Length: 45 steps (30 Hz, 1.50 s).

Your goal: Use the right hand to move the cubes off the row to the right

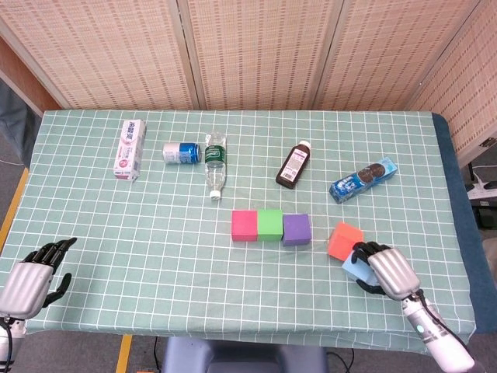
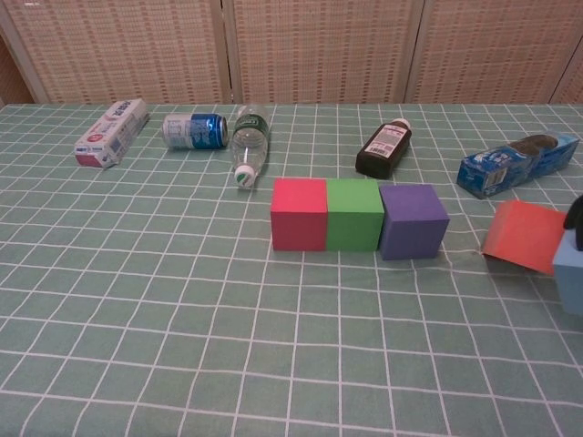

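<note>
Fingers (image 1: pixel 363 250) of right hand (image 1: pixel 386 270) curled around blue cube (image 1: pixel 353 268), beside red cube (image 1: pixel 344 239).

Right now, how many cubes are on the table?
5. Pink cube, green cube and purple cube in a row; red cube apart to their right; blue cube in the right robot hand.

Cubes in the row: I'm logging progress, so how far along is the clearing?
Done: the orange cube sits apart, right of the row. In hand: the right robot hand holds the light blue cube beside it. Left: pink cube, green cube and purple cube remain lined up.
</note>
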{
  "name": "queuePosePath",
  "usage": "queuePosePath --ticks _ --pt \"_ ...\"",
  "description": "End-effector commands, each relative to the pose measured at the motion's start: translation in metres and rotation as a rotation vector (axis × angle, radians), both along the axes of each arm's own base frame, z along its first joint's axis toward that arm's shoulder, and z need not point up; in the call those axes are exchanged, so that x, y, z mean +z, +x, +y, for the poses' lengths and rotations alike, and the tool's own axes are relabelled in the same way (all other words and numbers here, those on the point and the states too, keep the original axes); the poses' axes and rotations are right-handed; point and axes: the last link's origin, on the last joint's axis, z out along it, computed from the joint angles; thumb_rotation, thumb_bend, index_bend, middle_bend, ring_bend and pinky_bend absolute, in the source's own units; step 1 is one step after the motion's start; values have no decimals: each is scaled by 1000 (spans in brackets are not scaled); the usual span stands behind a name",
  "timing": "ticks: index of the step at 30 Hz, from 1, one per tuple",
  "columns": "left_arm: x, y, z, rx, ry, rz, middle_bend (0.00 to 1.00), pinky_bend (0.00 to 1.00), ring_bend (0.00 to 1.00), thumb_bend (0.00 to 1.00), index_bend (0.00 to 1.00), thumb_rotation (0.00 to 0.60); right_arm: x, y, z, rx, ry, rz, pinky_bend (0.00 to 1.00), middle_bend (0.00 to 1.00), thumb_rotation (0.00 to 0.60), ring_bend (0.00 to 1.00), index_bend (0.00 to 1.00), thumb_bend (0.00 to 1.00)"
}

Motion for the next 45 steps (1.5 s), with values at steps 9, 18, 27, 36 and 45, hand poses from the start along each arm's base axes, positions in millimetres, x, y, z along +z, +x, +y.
queuePosePath --ticks 9,18,27,36,45 --pt "0 0 0 -3 0 2 202 397 218 470 132 600 8 -2 8 58 -78 -22 631 451 600 403 447 478" --pt "0 0 0 -1 -1 0 201 397 219 470 132 600 28 -2 33 49 -79 -44 631 443 600 399 437 442" --pt "-2 0 0 1 -6 6 201 397 218 470 132 600 42 -18 52 -36 -45 58 329 200 600 128 179 205" --pt "-2 0 0 2 -7 3 202 397 219 470 132 600 42 -16 42 -55 -59 65 100 0 600 0 0 111" --pt "-4 1 1 1 -16 12 201 397 218 470 132 600 25 -7 15 14 -100 -54 96 0 600 0 0 111"
